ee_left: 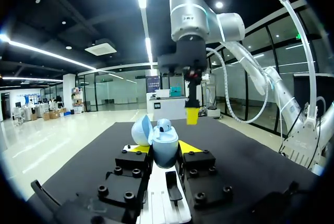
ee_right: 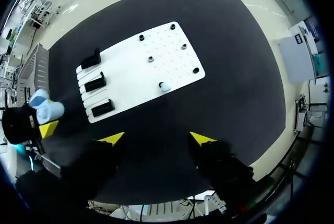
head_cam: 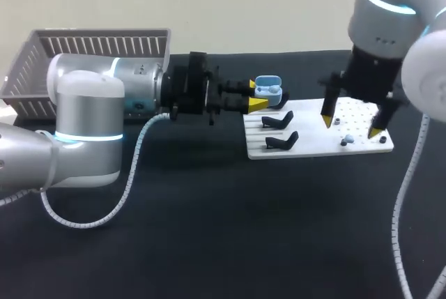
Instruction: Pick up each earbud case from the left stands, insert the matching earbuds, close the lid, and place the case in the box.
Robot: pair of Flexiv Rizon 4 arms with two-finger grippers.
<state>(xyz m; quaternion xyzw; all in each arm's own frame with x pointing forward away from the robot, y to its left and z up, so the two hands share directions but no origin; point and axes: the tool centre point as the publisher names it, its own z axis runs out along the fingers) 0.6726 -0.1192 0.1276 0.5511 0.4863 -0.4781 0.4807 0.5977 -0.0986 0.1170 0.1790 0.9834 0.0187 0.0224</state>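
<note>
My left gripper (head_cam: 256,95) is shut on a light blue earbud case (head_cam: 269,90), holding it in the air beside the left end of the white board (head_cam: 317,147). In the left wrist view the case (ee_left: 165,153) stands upright between the yellow tips with its lid (ee_left: 141,130) open and one earbud (ee_left: 164,126) seated inside. My right gripper (head_cam: 351,126) hangs open and empty over the board's right half. A loose earbud (ee_right: 165,86) lies on the board ahead of the right gripper (ee_right: 156,138). Three empty black stands (ee_right: 95,83) line the board's left end.
A grey slatted basket (head_cam: 97,48) sits at the back left, behind my left arm. Small black pegs (ee_right: 150,58) dot the board's perforated right half. Black table (head_cam: 230,229) spreads in front of the board.
</note>
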